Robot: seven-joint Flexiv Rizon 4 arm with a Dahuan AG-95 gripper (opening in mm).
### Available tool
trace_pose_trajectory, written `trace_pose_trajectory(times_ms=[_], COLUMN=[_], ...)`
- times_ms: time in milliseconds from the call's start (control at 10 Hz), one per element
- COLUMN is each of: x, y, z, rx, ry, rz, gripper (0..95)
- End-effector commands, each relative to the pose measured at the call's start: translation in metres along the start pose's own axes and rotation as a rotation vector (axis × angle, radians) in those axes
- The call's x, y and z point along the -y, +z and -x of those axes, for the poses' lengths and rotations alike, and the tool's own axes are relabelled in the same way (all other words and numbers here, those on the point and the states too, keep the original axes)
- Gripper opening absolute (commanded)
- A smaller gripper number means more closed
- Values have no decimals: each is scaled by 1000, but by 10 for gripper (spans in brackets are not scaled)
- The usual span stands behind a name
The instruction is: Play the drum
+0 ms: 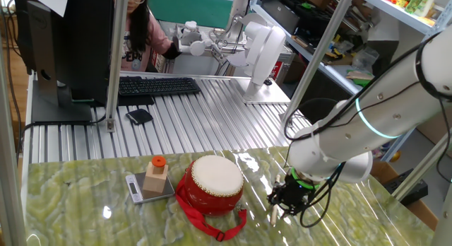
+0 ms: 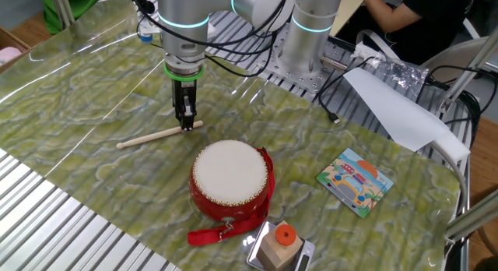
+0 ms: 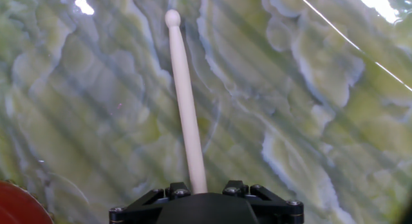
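One arm [image 2: 233,6] is all we have on this table, and it reaches down beside the drum [image 2: 230,181], which is our landmark from here on. We see the gripper [image 2: 187,124] pointing straight down at the butt end of a drumstick [image 2: 152,136] that lies flat on the green marbled table [image 2: 85,92], just beyond the drum on its far side in the other fixed view. The hand view shows the stick running away from between the fingers, its rounded tip [image 3: 172,18] farthest out; we read the jaws as open around that butt end, though the end itself is hidden under the gripper body. We'd say the gripper sits at the end so that the long shaft can swing and the tip can reach the skin. The drum stands upright, cream skin up, ready to be struck, its red strap [image 2: 226,230] trailing loose on the table on the near side. On the drum's other side from the stick, close by, a wooden block with an orange cap [image 2: 282,244] rests on a small scale [image 1: 141,188]; to the drum's right in that view, well apart, lies a picture card [image 2: 356,180]. Our count: one arm, one drum, one card, one scale, one block, one stick.
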State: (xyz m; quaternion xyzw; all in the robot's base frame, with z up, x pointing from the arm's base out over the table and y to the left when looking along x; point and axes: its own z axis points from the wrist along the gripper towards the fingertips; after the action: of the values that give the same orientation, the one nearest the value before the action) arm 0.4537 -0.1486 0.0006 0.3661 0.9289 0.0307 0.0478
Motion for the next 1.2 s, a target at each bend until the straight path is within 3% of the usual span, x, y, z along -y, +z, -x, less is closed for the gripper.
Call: trace_pose_trajectory(times_ms=[100, 200, 400, 500, 1000, 1200], x=[-2, 0, 2, 2, 0, -3], y=[-3, 0, 5, 4, 0, -10], z=[0, -1, -2, -2, -2, 0], rx=[-9, -3, 8, -8, -5, -26], ry=[1, 5, 7, 7, -6, -20], rz=[7, 12, 19, 5, 11, 6], gripper=[190, 0, 0, 0, 0, 0])
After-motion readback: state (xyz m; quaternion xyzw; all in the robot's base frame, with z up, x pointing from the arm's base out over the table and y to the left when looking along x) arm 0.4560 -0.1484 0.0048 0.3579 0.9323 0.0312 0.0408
